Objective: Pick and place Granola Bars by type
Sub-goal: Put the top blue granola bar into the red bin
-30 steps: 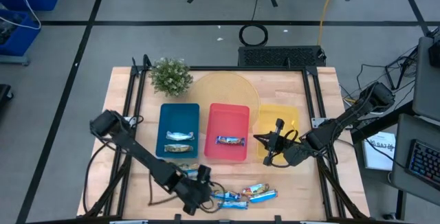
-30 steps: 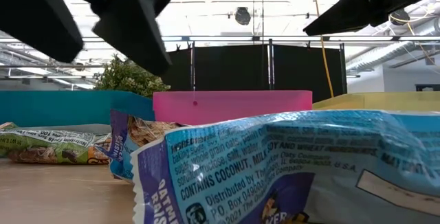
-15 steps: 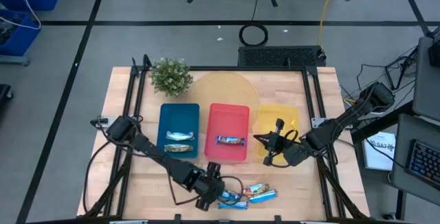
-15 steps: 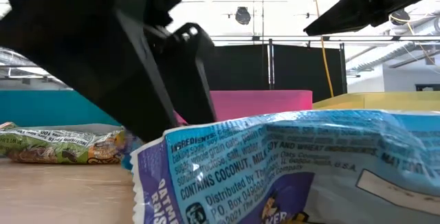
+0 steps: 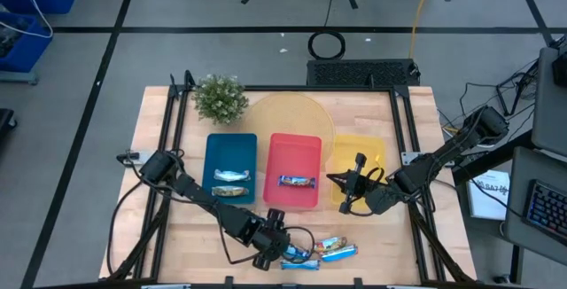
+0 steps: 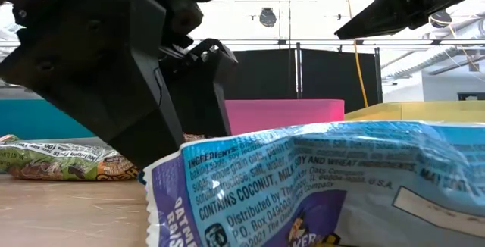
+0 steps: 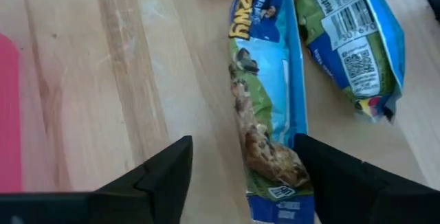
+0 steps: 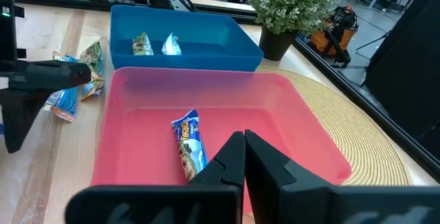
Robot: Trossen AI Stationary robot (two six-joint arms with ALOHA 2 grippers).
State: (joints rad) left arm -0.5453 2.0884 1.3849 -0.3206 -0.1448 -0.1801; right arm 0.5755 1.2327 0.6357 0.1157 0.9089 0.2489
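Three bars binned (two blue tray (image 5: pixel 230 156), one red tray (image 5: pixel 293 158)); left gripper (image 7: pixel 240 176) open over a near-edge bar (image 7: pixel 268 107); right gripper (image 8: pixel 244 157) closed, idle.

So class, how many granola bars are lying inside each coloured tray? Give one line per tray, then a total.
Blue tray: 2 granola bars
Red tray: 1
Yellow tray: 0 in view; the right gripper hides part of it
Total in trays: 3
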